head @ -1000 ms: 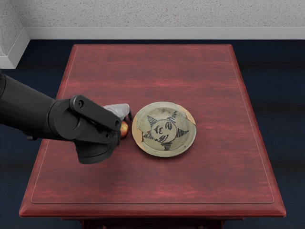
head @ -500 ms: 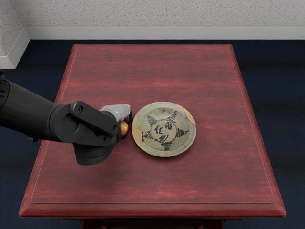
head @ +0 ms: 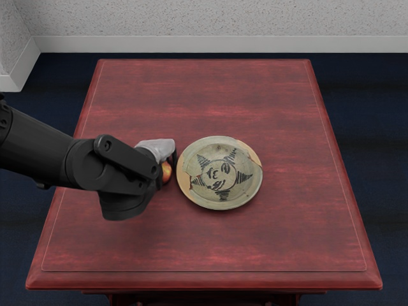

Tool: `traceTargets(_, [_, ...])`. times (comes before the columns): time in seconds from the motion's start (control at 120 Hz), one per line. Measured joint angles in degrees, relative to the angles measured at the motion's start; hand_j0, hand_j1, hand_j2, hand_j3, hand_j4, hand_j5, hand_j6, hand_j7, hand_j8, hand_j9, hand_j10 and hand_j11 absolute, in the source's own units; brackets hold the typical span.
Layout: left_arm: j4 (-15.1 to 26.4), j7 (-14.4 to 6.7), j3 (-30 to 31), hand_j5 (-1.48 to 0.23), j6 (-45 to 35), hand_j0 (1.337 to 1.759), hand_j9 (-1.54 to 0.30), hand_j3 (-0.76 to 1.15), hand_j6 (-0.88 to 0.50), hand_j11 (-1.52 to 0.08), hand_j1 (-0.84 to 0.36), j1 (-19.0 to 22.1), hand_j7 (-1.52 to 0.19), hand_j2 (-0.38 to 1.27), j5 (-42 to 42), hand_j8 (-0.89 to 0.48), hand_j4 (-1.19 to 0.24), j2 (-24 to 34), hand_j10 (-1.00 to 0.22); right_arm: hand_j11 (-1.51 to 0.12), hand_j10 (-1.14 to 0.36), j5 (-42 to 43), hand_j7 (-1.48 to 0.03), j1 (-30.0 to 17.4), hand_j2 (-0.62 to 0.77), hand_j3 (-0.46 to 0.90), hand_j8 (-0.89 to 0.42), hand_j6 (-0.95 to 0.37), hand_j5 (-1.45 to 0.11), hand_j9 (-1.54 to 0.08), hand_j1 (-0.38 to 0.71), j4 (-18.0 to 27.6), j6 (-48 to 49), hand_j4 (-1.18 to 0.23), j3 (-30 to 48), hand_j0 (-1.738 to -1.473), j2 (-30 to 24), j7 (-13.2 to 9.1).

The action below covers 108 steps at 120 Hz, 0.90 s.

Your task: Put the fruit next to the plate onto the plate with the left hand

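1. A red wooden table (head: 210, 242) stands on a dark blue floor (head: 373, 95), with a pale speckled wall (head: 223, 16) behind it.
2. A round plate (head: 247, 162), greenish with a dark star-and-face drawing, lies near the middle of the table.
3. The fruit (head: 167, 172), small and orange-red, is on the table just beside the plate's left rim. Only a sliver of it shows, and the rest is hidden behind the wrist.
4. The black left arm (head: 51, 156) comes in from the left edge and slants across the table's left side, ending in a bulky wrist.
5. The grey left hand (head: 157, 149) is over the fruit, close to the plate's left rim.
6. The wrist covers most of the hand, so I cannot tell whether it is spread, closed, or gripping the fruit.
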State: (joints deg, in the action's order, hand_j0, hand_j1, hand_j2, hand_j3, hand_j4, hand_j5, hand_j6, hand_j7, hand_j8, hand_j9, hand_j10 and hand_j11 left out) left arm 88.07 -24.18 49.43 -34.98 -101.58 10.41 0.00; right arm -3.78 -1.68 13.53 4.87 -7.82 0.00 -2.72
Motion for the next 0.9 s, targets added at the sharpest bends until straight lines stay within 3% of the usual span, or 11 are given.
traceTargets(0.6, [-0.44, -0.07, 0.02, -0.87, -0.01, 1.657, -0.87, 0.00, -0.49, -0.87, -0.31, -1.43, -0.87, 0.40, -0.57, -0.50, -0.66, 0.00, -0.66, -0.02, -0.01, 0.00, -0.02, 0.01, 0.00, 0.00, -0.01, -0.01, -0.02, -0.02, -0.33, 0.00, -0.01, -0.01, 0.00, -1.658, 0.00, 0.00])
traceTargets(0.642, [-0.42, -0.26, 0.00, -0.48, 0.06, 1.657, -0.87, 0.00, -0.49, -0.87, -0.31, -2.11, -0.87, 0.38, -0.91, -0.49, -0.88, 0.00, -0.65, -0.02, -0.01, 0.00, -0.02, 0.01, 0.00, 0.00, -0.01, -0.01, -0.02, -0.02, -0.33, 0.00, -0.01, -0.01, 0.00, -1.658, 0.00, 0.00])
traceTargets(0.65, [-0.42, -0.29, -0.01, -0.33, 0.10, 1.657, -0.87, 0.00, -0.49, -0.87, -0.30, -2.27, -0.87, 0.38, -1.00, -0.49, -0.91, 0.00, -0.65, -0.02, -0.01, 0.00, -0.02, 0.01, 0.00, 0.00, -0.01, -0.01, -0.02, -0.02, -0.33, 0.00, -0.01, -0.01, 0.00, -1.658, 0.00, 0.00])
traceTargets(0.692, [-0.41, -0.39, -0.04, -0.15, 0.29, 1.656, -0.87, 0.00, -0.49, -0.87, -0.30, -2.54, -0.87, 0.36, -1.12, -0.49, -1.00, 0.00, -0.65, -0.02, -0.01, 0.00, -0.02, 0.01, 0.00, 0.00, -0.01, -0.01, -0.02, -0.02, -0.33, 0.00, -0.01, -0.01, 0.00, -1.658, 0.00, 0.00])
traceTargets(0.9, [-0.50, -0.13, -0.14, -0.54, 0.08, 1.657, -0.86, 0.00, -0.49, -0.86, -0.30, -2.57, -0.86, 0.38, -0.42, -0.49, -0.81, 3.48, -0.65, -0.02, -0.01, 0.00, -0.02, 0.00, 0.00, 0.00, -0.01, -0.01, -0.02, -0.02, -0.33, 0.00, 0.01, -0.01, 0.00, -1.658, 0.00, 0.00])
